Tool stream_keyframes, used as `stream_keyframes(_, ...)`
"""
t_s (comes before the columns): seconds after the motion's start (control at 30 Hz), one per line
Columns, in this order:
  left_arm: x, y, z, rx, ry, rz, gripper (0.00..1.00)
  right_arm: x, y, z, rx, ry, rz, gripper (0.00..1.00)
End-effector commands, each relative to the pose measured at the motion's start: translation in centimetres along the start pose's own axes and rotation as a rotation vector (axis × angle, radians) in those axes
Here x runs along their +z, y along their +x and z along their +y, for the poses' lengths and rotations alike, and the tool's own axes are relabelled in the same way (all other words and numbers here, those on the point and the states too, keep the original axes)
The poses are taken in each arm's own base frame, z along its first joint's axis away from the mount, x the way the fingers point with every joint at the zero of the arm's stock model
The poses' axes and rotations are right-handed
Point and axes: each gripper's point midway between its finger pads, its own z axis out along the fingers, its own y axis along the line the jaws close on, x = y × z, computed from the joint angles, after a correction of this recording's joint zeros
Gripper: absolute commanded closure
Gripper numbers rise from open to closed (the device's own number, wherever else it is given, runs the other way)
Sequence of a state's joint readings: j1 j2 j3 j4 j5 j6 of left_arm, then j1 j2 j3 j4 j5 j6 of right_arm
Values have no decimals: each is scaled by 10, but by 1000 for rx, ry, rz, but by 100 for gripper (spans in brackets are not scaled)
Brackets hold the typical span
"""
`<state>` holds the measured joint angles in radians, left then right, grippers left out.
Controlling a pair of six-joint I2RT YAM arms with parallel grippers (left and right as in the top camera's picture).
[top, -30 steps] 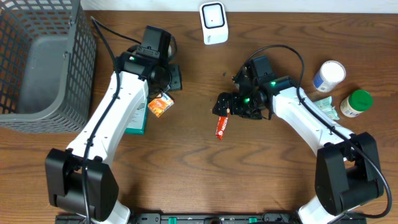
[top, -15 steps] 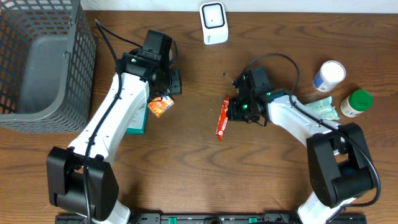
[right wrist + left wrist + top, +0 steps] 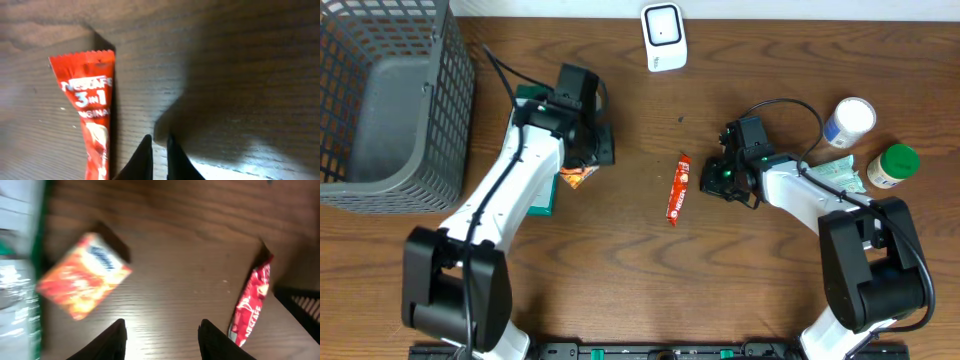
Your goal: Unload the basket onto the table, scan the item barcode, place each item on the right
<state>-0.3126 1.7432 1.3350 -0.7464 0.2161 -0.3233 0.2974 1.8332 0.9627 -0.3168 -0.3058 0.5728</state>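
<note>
- your left gripper [image 3: 162, 340] hangs half open, empty, near the orange packet [image 3: 82, 275], likely to take it.
- the red sachet [image 3: 95, 115] lies free on the table [image 3: 620, 260].
- your right gripper [image 3: 157, 152], nearly closed and empty, sits just beside it.

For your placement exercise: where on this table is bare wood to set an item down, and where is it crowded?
Bare: the front-centre strip below the Nescafé sachet; also between the white scanner and that sachet. Crowded: around the green-lidded jar and white-lidded jar at right, and by the orange packet.
</note>
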Motion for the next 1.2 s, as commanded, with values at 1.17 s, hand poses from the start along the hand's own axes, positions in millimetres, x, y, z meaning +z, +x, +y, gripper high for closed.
stream_keyframes(1.17,108,71,-28,104,65,269,59,3,59,112,-240,-553,120,71)
